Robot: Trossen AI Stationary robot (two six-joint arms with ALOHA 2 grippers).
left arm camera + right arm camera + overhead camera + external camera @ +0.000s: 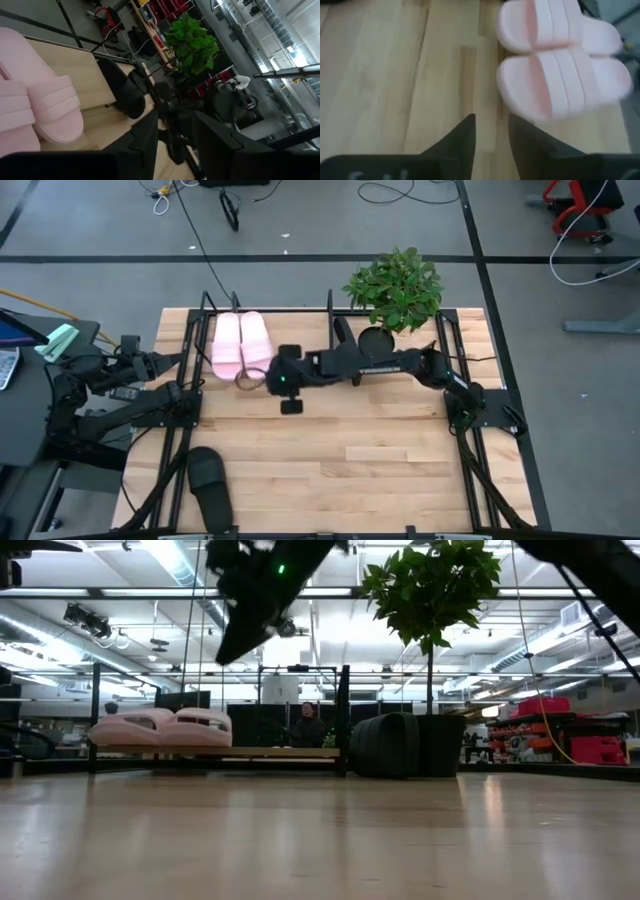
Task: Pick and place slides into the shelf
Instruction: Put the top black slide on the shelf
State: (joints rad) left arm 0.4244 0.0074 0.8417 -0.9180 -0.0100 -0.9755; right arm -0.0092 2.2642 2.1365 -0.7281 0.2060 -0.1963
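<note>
While the right end effector hangs just in front of the two pale pink slides, its dark fingers stand a narrow gap apart with nothing between them, and the near pink slide's rounded end lies just beyond their tips in the right wrist view. Both pink slides sit side by side, touching, on the shelf at its left end along the tabletop's far edge. A black slide rests on the tabletop just past that shelf's right end, just beside the potted plant, and part of it is hidden under the right arm, which reaches in from the right side across the tabletop. The other black slide lies flat on the wood near the front left corner, well apart from both end effectors. The left end effector waits at the tabletop's left edge, level with the shelf; its fingers stand a little apart and empty, pointing across toward the black slide and the plant. Open wood runs across the whole middle and the front right of the tabletop, and the shelf has free room between the pink pair and its right end. Dark frame rails border the left and right sides. Counted: two pink slides, two black slides, one shelf, one plant.
</note>
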